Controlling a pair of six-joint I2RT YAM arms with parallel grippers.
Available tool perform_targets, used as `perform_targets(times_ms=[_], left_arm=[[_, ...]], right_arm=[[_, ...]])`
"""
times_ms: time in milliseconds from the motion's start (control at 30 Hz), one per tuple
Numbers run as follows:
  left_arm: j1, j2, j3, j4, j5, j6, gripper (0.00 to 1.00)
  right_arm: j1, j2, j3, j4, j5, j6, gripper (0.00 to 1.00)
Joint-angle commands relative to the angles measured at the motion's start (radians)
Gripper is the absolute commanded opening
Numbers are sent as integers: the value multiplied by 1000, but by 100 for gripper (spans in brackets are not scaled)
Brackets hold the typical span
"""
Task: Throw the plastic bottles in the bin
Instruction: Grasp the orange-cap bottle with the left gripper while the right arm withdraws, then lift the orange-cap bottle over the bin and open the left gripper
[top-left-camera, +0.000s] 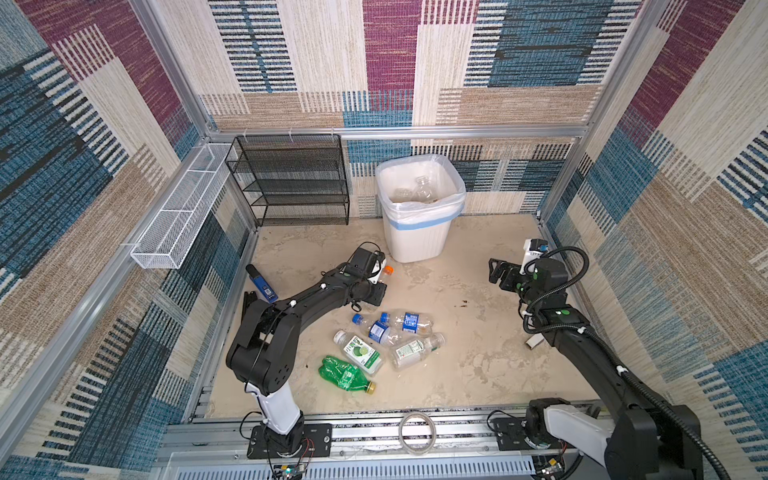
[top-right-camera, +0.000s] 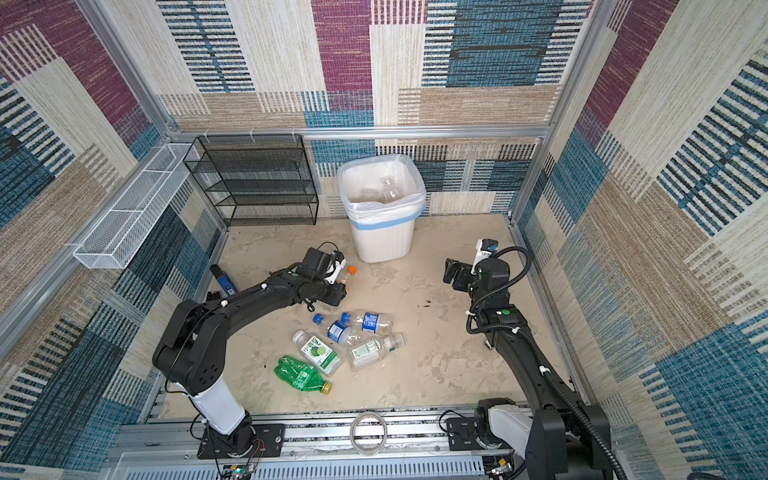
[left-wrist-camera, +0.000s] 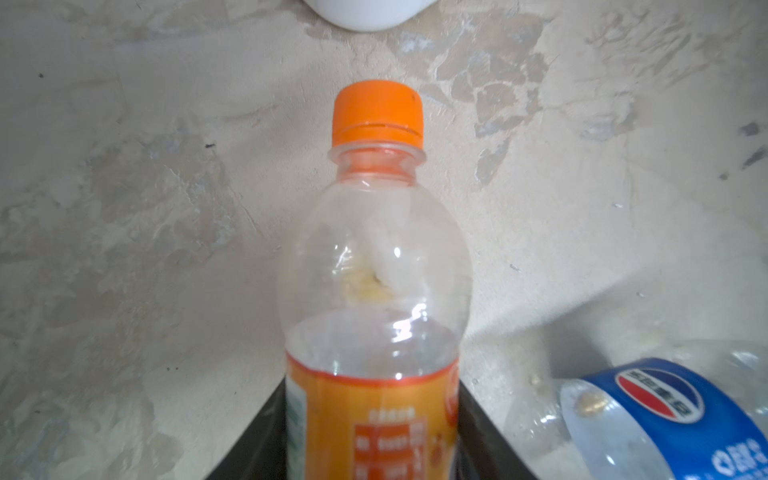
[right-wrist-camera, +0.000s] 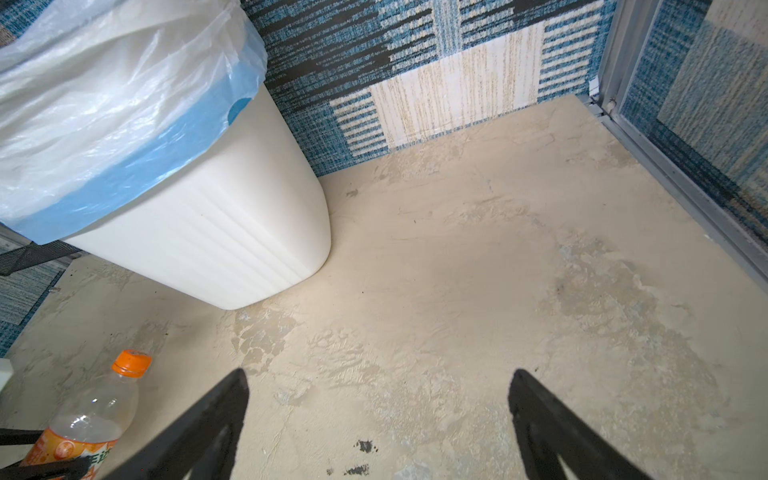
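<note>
Left gripper (left-wrist-camera: 372, 409) appears clamped on the labelled body of the orange-capped bottle (left-wrist-camera: 374, 266), cap aimed at the nearby bin (top-left-camera: 419, 239), a hold suited to carrying. Right gripper (right-wrist-camera: 380, 376) hangs wide and empty beside the bin, out of the way. Five bottles (top-left-camera: 361, 353) lie on the floor.

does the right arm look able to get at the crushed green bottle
Probably yes, at a stretch: the right gripper is open and empty, but the green bottle lies beyond the clear bottles, so it would have to reach over them.
</note>
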Motion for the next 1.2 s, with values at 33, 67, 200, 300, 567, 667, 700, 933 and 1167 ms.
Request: perform_targets(times_ms=[33,67,200,300,567,667,700,933,1167], left_arm=[[0,-84,-48,66,-3,-14,53],[1,-109,-60,70,-11,-16,53],[1,-218,-105,74,-28,-26,53],[2,-318,-152,106,-46,-33,53],[5,-573,-258,215,-73,-40,53],[5,-686,-327,310,-82,-41,54],[5,-724,-353,346,-85,-40,54],[5,-942,-532,652,-95,-29,55],[5,-1106,-666,972,-127,13,57]], right_arm=[[0,13,0,35,-22,8,97],[0,19,0,36,-24,8,97],[0,38,-3,39,-40,7,97],[0,58,-3,32,-51,5,96],[0,83,-11,10,-94,-8,94],[0,100,-13,4,-104,-7,93],[0,105,-11,4,-108,-8,93],[1,97,24,-38,-97,-20,91],[0,50,-12,-26,-65,22,92]])
